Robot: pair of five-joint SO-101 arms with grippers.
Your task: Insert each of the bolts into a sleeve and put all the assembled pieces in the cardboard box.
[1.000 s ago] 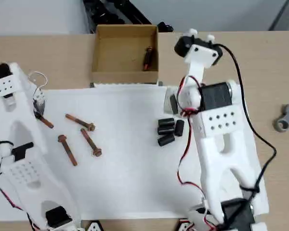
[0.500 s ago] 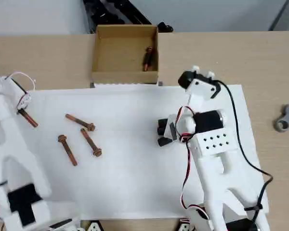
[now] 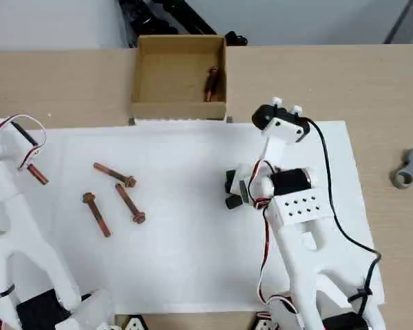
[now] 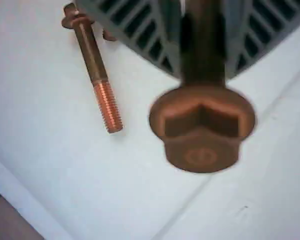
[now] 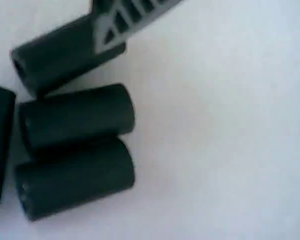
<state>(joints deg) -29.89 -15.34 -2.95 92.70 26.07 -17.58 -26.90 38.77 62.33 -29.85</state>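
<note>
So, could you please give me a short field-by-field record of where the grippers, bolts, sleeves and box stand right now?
Left gripper: shut on a bolt, by the white sheet's edge
Loose bolts: three, lying on the sheet
Right gripper: low over the black sleeves
Cardboard box: holds one assembled piece

A robotics lab or maker's workshop: a wood-topped table under a white sheet, a white 3D-printed left arm and right arm with bare servo wiring, loose bolts, a stray grey plastic part, black gear behind
</note>
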